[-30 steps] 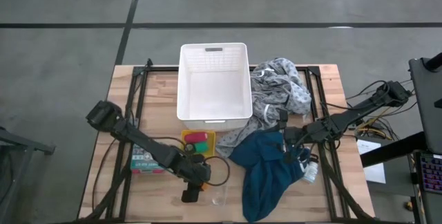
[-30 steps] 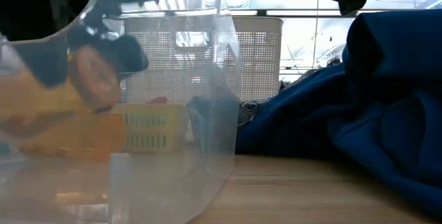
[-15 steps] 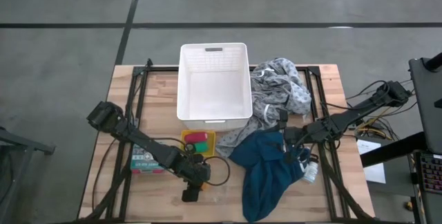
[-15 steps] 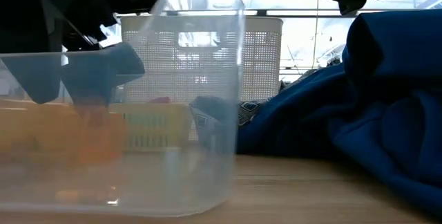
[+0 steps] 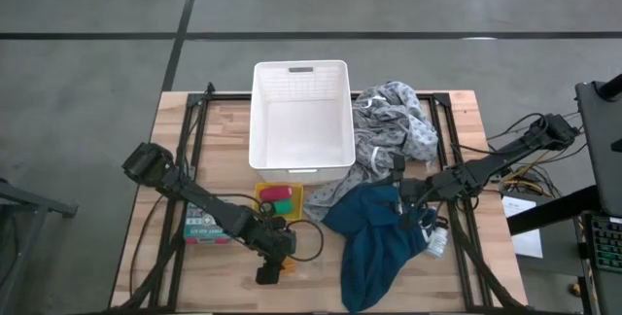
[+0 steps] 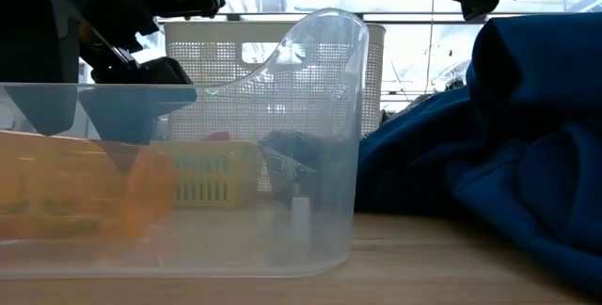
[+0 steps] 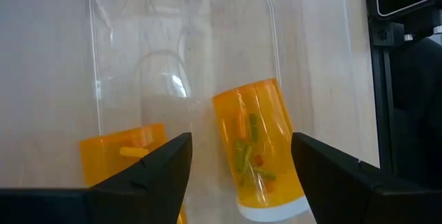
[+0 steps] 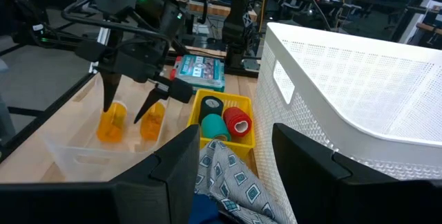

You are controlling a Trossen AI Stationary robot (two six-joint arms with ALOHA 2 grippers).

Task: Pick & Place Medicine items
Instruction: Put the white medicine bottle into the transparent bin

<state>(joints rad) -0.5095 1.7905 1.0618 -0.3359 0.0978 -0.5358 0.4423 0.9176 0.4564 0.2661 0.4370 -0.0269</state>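
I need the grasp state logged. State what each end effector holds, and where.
Nothing is held. The left end effector hangs open above two orange pill bottles in the clear bin; the right end effector is open, empty.

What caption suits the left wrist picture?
Open left pincer above two orange pill bottles in a clear plastic tray.

High view: clear tray (image 5: 303, 274) barely visible, left gripper (image 5: 270, 272) covers the orange bottles. White bottle (image 5: 438, 243) half under teal cloth (image 5: 374, 242) and right arm. Left wrist view: second orange bottle (image 7: 128, 158) cut off at picture edge; first orange bottle (image 7: 258, 148) in plain view inside the tray. Low view: orange shapes blurred behind tray wall (image 6: 188, 192). Box label (image 8: 199, 68) too small to read. Right gripper's fingertips show in the right wrist view.
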